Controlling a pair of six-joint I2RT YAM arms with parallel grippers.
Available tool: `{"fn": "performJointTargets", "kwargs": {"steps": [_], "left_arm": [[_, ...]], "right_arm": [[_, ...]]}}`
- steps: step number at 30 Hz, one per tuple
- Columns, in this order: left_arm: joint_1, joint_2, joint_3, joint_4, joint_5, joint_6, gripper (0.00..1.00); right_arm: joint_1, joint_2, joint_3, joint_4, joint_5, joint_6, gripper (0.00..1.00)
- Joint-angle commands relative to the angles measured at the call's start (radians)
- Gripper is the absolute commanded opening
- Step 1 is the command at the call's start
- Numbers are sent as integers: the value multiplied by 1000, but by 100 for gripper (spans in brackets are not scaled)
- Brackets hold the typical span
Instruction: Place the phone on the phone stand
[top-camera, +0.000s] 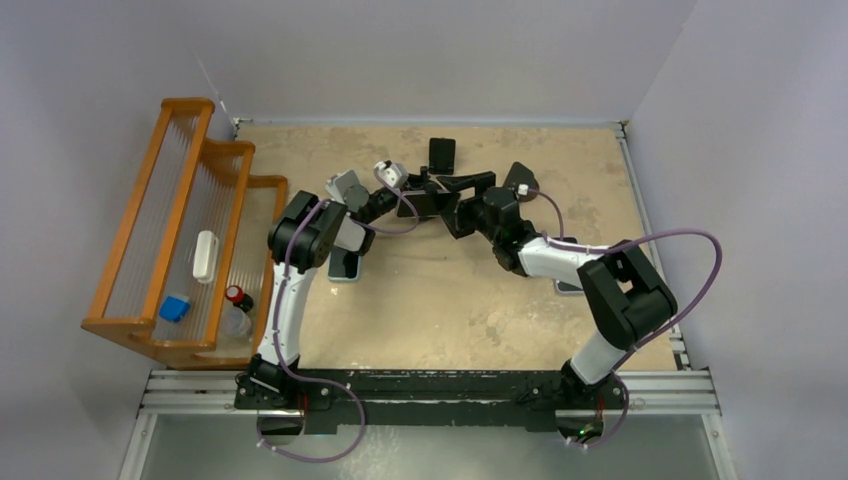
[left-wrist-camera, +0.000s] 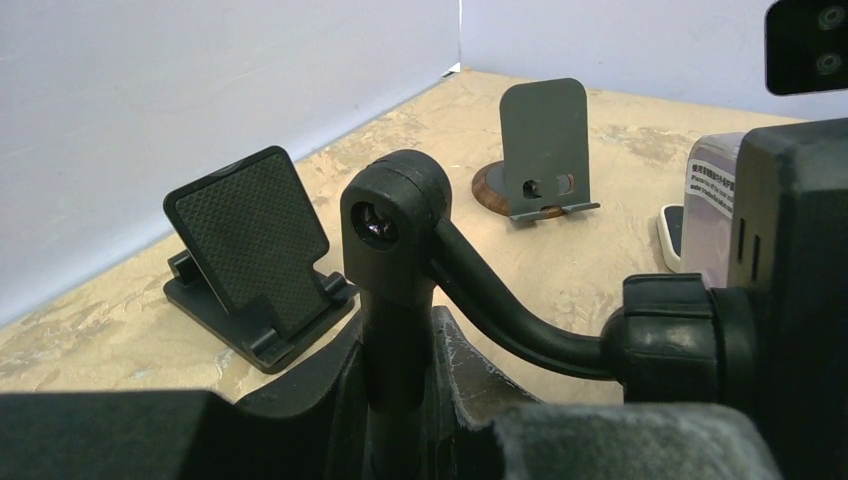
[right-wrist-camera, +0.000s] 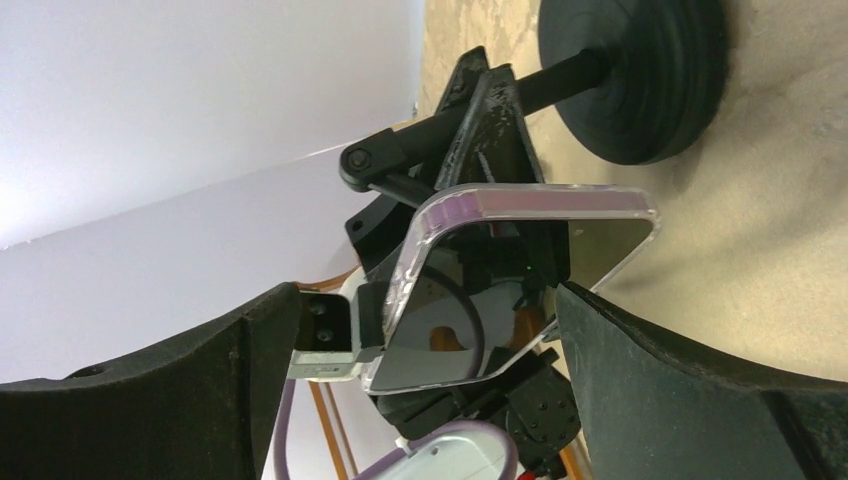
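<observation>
Phone (right-wrist-camera: 480, 300) rests on the stand (right-wrist-camera: 630, 80) between my spread right fingers (right-wrist-camera: 700, 400), my left fingers (left-wrist-camera: 465, 365) pinching the stand's stem; placement looks done, only one more right grip and release, then withdrawal, is left.

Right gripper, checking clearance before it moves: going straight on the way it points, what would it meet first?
The phone, right ahead of the open right gripper, seemingly on the phone stand; the gap is unclear.
</observation>
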Motion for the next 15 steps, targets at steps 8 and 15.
{"fn": "performJointTargets", "kwargs": {"steps": [8,15], "left_arm": [[-10,5,21,141,28,-5,0],[-10,7,19,139,28,-5,0]], "right_arm": [[0,-33,-16,-78,14,10,99],[0,-4,-59,-35,10,69,99]]}}
